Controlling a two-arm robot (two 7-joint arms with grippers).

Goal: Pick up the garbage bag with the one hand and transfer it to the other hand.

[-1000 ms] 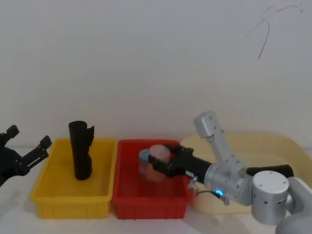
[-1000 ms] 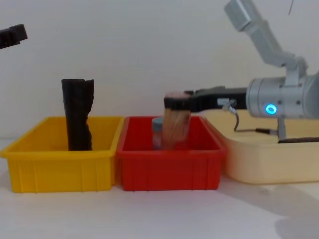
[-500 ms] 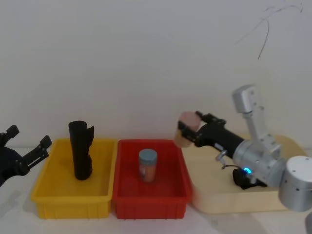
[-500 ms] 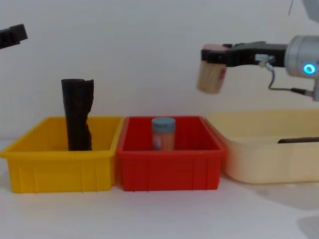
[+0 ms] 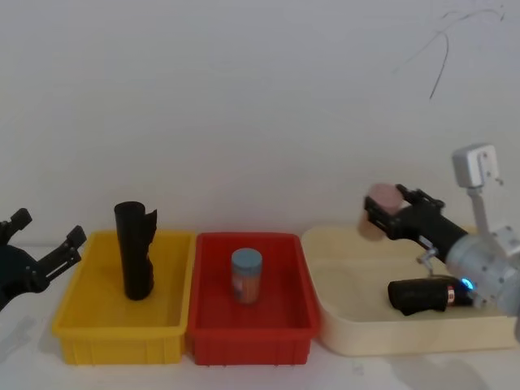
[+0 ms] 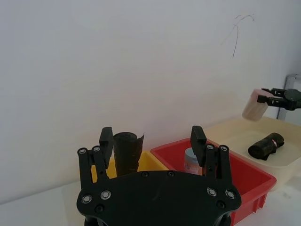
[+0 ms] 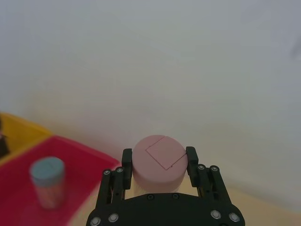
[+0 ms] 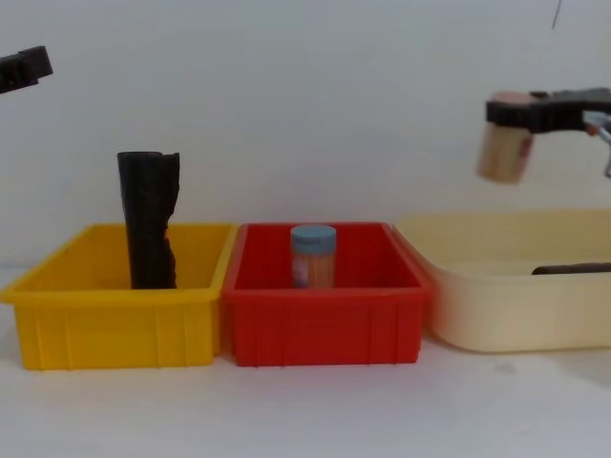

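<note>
The garbage bag [image 5: 418,296], a black roll with a small red label near one end, lies on its side in the cream tray [image 5: 349,333]; it also appears in the left wrist view [image 6: 265,145]. My right gripper [image 5: 380,213], on the blue-lit arm, hangs above that tray, shut on a pink-topped cylinder [image 7: 159,162] that hovers in the air [image 8: 504,151]. Far left of the yellow bin, my left gripper [image 5: 47,227] stands open and holds nothing [image 6: 152,136].
A second black roll [image 5: 135,252] with a ragged notched top stands upright in the yellow bin [image 5: 114,333]. A blue-lidded jar [image 5: 246,276] stands in the red bin [image 5: 248,337]. The three containers sit side by side against a white wall.
The right gripper lifted the pink-topped cylinder out of the red bin and carried it rightward over the cream tray. The left arm stayed still.
</note>
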